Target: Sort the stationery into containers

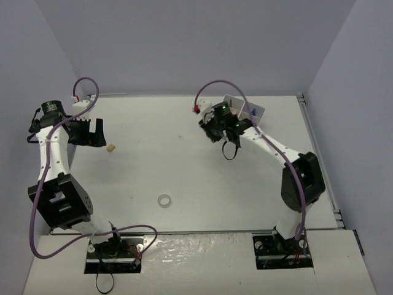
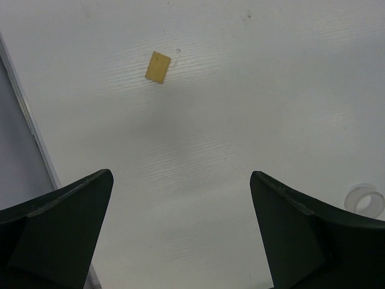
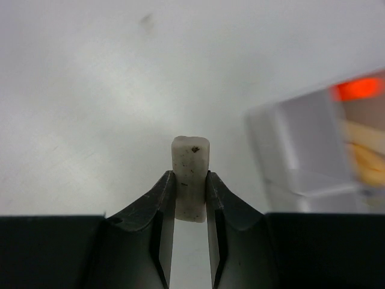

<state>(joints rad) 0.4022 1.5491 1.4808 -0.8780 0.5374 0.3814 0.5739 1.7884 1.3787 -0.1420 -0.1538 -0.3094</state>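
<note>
My right gripper (image 3: 191,180) is shut on the small grey block (image 3: 191,162), an off-white speckled eraser that sticks out past the fingertips above the table. In the top view this gripper (image 1: 212,131) hangs just left of the white tray (image 1: 258,110), which the arm mostly hides. A blue-capped bottle (image 1: 252,112) shows in the tray. The tray's blurred corner (image 3: 301,150) lies right of the block, with an orange cap (image 3: 358,88) inside. My left gripper (image 1: 97,133) is open and empty (image 2: 180,175). The yellow bar (image 1: 111,147) lies ahead of it (image 2: 157,67). The clear tape ring (image 1: 164,200) sits near the table's front edge, left of the middle.
The table's left edge rail (image 2: 24,114) runs close beside my left gripper. Grey walls enclose the table on three sides. A purple cable (image 1: 212,86) loops above the right wrist.
</note>
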